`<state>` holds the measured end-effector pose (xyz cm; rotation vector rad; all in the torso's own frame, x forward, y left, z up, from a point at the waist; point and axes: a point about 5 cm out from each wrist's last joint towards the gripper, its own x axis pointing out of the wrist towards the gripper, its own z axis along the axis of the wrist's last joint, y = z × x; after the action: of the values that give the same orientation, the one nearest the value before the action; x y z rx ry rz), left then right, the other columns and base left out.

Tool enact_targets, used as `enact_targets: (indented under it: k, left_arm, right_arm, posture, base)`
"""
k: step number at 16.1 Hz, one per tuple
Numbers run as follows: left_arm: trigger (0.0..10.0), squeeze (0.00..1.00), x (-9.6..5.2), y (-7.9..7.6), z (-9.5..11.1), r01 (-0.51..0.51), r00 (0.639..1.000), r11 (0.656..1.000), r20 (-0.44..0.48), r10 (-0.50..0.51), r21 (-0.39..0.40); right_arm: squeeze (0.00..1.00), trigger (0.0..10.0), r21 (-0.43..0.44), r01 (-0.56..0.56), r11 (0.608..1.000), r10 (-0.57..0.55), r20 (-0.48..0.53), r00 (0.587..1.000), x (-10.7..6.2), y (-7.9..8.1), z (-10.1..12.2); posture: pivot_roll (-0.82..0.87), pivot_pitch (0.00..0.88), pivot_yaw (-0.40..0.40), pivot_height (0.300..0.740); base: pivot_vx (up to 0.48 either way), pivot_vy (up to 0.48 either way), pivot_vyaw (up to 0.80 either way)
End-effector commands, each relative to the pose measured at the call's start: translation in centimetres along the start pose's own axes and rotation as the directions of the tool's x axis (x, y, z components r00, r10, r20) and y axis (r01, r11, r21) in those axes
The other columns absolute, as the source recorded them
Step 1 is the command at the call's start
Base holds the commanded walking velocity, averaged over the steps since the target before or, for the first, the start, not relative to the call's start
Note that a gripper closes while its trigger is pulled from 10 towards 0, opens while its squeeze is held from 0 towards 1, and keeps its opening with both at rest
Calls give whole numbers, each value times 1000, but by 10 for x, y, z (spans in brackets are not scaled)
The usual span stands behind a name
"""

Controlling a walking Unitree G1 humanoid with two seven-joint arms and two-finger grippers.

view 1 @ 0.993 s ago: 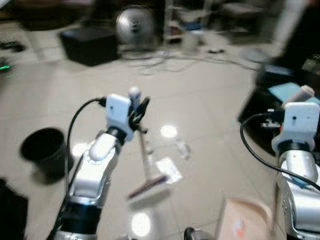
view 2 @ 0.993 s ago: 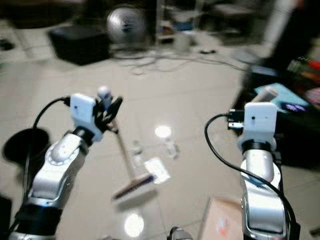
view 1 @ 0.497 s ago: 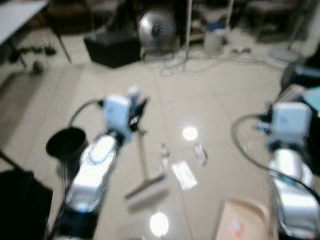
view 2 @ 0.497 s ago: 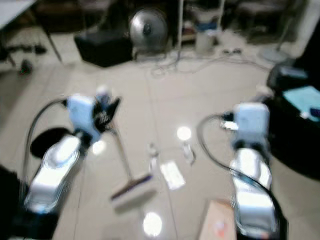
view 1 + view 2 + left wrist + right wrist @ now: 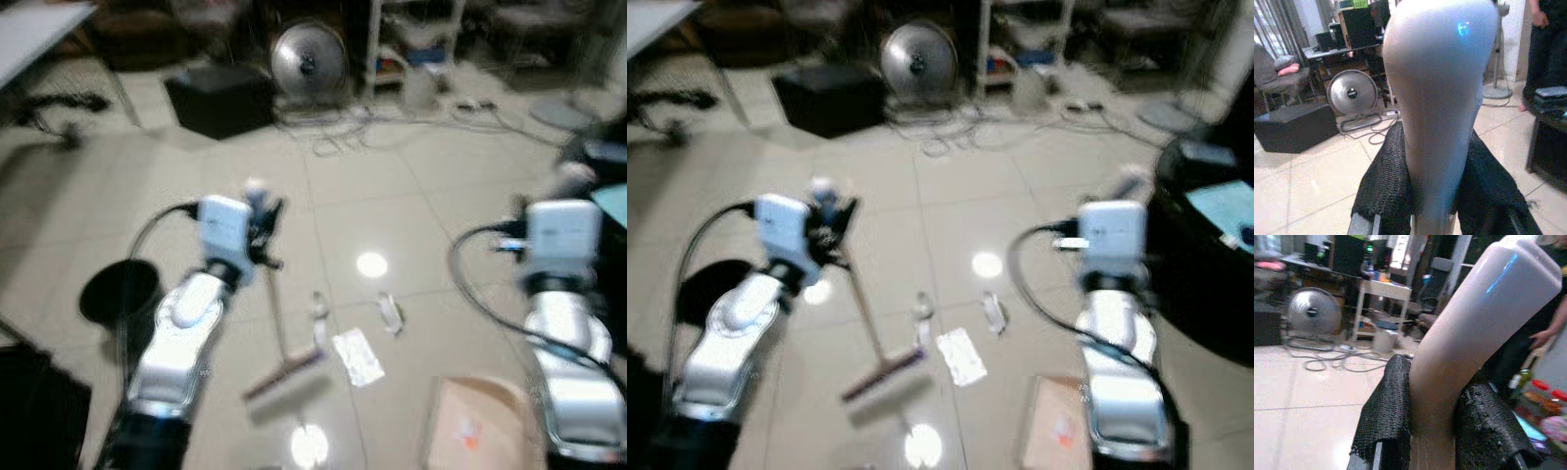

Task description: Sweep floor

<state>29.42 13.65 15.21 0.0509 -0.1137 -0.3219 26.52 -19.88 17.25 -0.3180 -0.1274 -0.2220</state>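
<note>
I had the left gripper [image 5: 263,220] clenched on the broom [image 5: 277,323] near its handle top, and the left wrist view showed both black fingers [image 5: 1385,188] pressed against the pale handle. The shaft ran down toward six o'clock, with the brush head resting on the tiles at about seven o'clock from the litter. The right gripper [image 5: 1432,431] was clamped on the dustpan [image 5: 470,431] handle, the pan hanging low at my five o'clock, apparently above the floor.

The litter lay just past the brush: a flat wrapper [image 5: 358,355] right beside it at three o'clock, a small clear piece [image 5: 319,305] at twelve o'clock from the wrapper, and another [image 5: 390,313] at one o'clock. A black bin [image 5: 120,292] stood at my nine o'clock, with a fan [image 5: 308,61] and cables far off at twelve. The head views were blurred, so finer detail escaped me.

I judged I was mid-sweep, with nothing gathered yet. The next move called for placing the brush behind the scattered pieces, drawing them together toward five o'clock, and lowering the pan flat to the tiles to receive them
</note>
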Motion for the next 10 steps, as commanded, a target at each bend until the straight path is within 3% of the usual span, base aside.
enact_targets:
  k: [1, 10]
  left_arm:
    - [10000, 0, 2, -2, 10, 0, 999, 1000, 43, -1, 16]
    - [10000, 0, 4, 2, 10, -39, 998, 999, 40, 39, 11]
  right_arm:
    - [0, 10000, 1, 19, 1000, -19, 33, 999, 3, -6, 5]
    - [0, 10000, -39, -2, 999, 4, 48, 999, 9, -2, 5]
  posture:
    - [-9, 47, 81, 740]
    - [-3, 47, 86, 740]
  base:
    - [368, 0, 0]
    - [368, 0, 0]
